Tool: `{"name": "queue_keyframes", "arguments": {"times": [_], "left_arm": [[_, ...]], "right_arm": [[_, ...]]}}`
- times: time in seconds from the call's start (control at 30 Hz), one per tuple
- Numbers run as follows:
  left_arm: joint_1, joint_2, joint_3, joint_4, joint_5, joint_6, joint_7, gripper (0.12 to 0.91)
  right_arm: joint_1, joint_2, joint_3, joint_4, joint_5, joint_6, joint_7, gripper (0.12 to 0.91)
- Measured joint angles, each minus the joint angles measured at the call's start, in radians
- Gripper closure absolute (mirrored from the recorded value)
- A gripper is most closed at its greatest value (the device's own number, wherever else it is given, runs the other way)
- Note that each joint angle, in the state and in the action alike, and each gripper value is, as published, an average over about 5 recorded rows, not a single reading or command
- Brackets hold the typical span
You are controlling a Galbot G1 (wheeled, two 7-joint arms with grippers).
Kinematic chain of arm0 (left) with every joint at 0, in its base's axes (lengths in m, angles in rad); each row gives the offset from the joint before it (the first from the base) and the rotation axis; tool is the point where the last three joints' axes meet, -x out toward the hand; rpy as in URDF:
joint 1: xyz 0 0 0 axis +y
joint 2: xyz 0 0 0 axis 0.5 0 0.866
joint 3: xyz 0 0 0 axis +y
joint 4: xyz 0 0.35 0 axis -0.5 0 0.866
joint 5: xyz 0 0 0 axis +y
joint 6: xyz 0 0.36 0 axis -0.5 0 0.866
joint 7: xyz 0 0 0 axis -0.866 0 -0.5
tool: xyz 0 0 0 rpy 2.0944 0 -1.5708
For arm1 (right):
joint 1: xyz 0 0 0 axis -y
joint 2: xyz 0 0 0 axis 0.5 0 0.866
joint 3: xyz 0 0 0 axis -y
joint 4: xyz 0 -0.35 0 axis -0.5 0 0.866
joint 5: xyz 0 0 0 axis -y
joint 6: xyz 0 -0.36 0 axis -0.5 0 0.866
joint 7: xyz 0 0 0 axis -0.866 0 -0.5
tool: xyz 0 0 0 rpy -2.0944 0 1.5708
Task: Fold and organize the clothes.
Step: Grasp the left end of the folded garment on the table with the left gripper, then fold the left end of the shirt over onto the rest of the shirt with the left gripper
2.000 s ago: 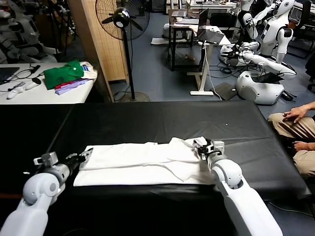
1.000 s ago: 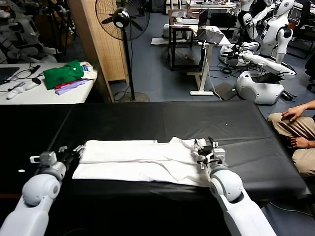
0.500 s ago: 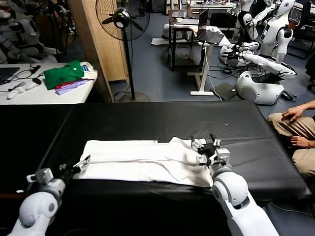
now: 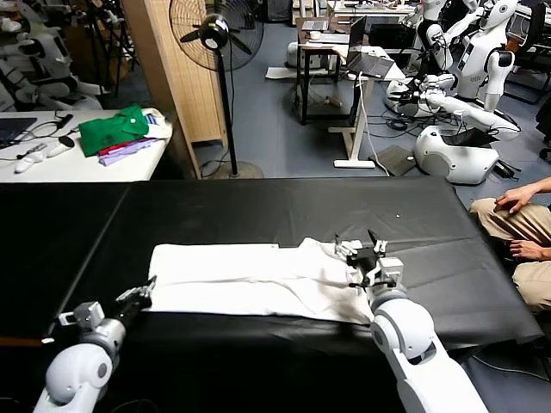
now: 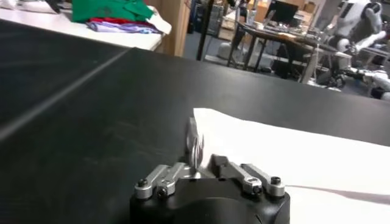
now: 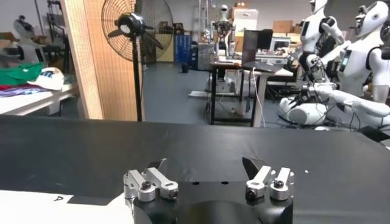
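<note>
We see the T-shirt (image 4: 258,284) lying flat on the black table (image 4: 258,206), folded into a long white band across the near half. Head view: left gripper (image 4: 138,297) at the shirt's near left corner, right gripper (image 4: 366,258) over the shirt's right end. From here we cannot tell whether either touches the cloth.

Left wrist view adds what the head view lacks: the left fingers (image 5: 195,143) are closing but still apart, blurred, in front of the shirt's (image 5: 292,152) corner; whether any cloth is pinched between them we cannot tell.

Right wrist view: right fingers (image 6: 253,165) spread wide, nothing between them, bare table beyond; only a sliver of shirt (image 6: 55,207) shows at the frame's edge.

Head view also shows a side table (image 4: 52,163) with a green garment (image 4: 116,129), a fan (image 4: 215,34), and a seated person (image 4: 521,232) at the right
</note>
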Motion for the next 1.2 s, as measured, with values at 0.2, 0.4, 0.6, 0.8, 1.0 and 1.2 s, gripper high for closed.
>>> {"name": "queue_keyframes", "arguments": {"times": [0.2,0.4,0.6,0.8,1.0,1.2], "left_arm": [[0.012,0.031,-0.015,0.008,0.211,-0.067,-0.007,0.880],[0.047,0.124,-0.099,0.022,0.393,-0.108,-0.040,0.879],[0.089,0.212,-0.188,-0.003,0.413,-0.093,-0.053,0.879],[0.071,0.152,-0.130,-0.113,0.348,-0.036,-0.047,0.879],[0.023,0.011,0.047,-0.235,0.236,0.018,-0.056,0.879],[-0.031,-0.121,0.218,-0.265,0.204,0.035,-0.065,0.879]], "right_arm": [[-0.001,0.006,0.001,0.011,0.000,-0.009,0.004,0.227],[0.008,0.009,-0.001,0.024,0.002,-0.020,0.009,0.227],[-0.001,0.023,-0.010,0.030,-0.005,-0.024,0.015,0.227],[-0.021,0.018,-0.003,0.046,-0.019,-0.033,0.024,0.227],[-0.049,0.014,0.017,0.059,-0.032,-0.037,0.029,0.227],[-0.073,0.023,0.023,0.061,-0.047,-0.036,0.031,0.227]]}}
